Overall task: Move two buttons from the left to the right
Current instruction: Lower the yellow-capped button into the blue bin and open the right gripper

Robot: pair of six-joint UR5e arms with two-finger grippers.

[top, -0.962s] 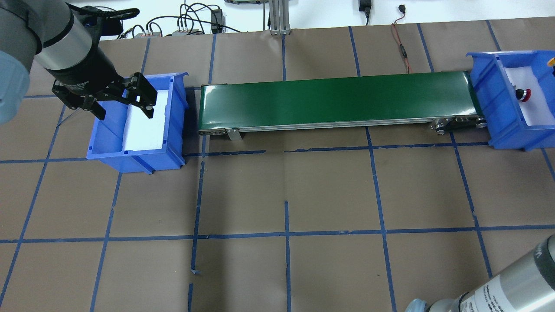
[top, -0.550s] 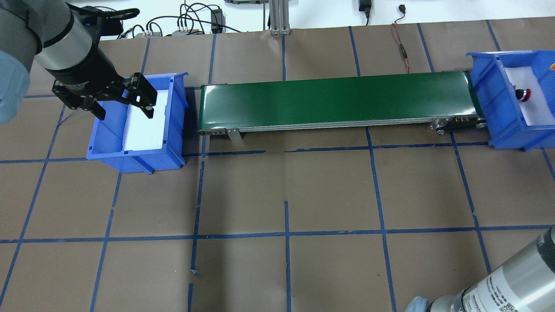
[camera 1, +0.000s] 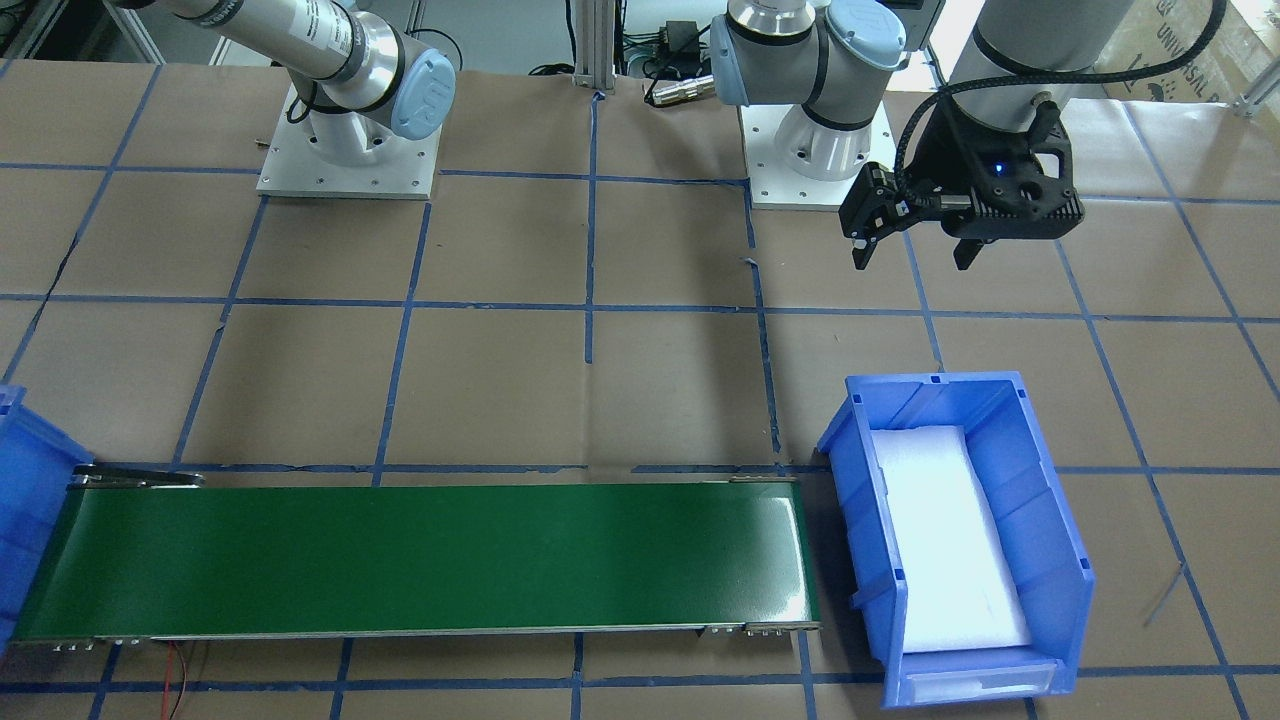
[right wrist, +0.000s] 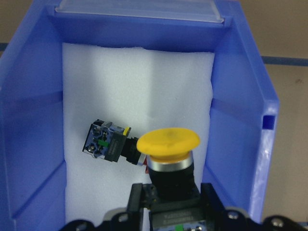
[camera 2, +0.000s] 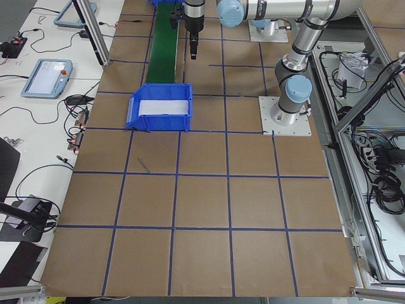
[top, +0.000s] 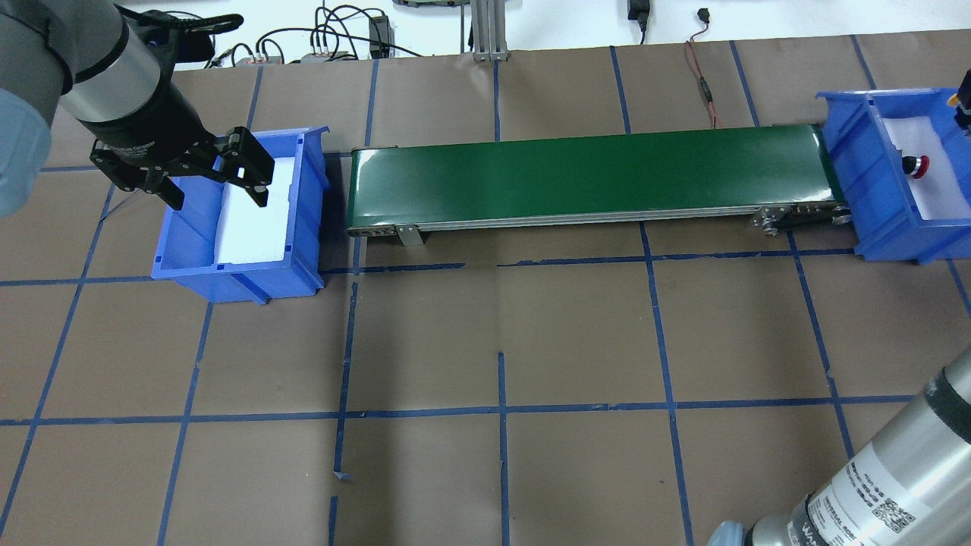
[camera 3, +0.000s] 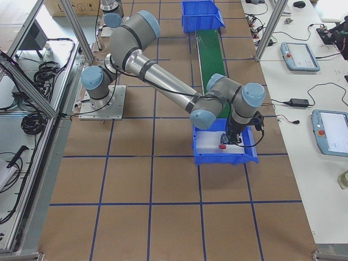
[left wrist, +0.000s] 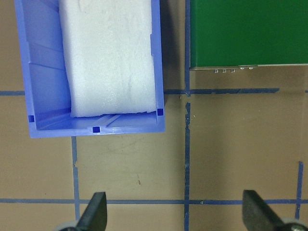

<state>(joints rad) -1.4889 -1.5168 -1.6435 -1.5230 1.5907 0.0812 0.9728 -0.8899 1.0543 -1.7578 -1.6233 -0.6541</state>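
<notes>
Your table (top: 501,326): brown paper, blue tape grid | green conveyor (top: 592,178) upper centre, between blue left bin (top: 227,269) and right bin (top: 857,163) | left gripper (top: 216,189) spread open, upper left | right gripper (right wrist: 168,192) clamps yellow button (right wrist: 168,140) above right bin's foam (right wrist: 139,82); red button (top: 918,165) lies there.

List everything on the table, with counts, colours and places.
table: one, brown, blue tape grid
conveyor: one, green, mid-table
bins: two, blue, left bin and right bin at the conveyor's ends
foam pads: two, white, one per bin
red button: one, red cap, lying on right bin's foam
yellow button: one, yellow cap, held above that foam
left gripper: one, black, open, near left bin
right gripper: one, black, shut on yellow button
</notes>
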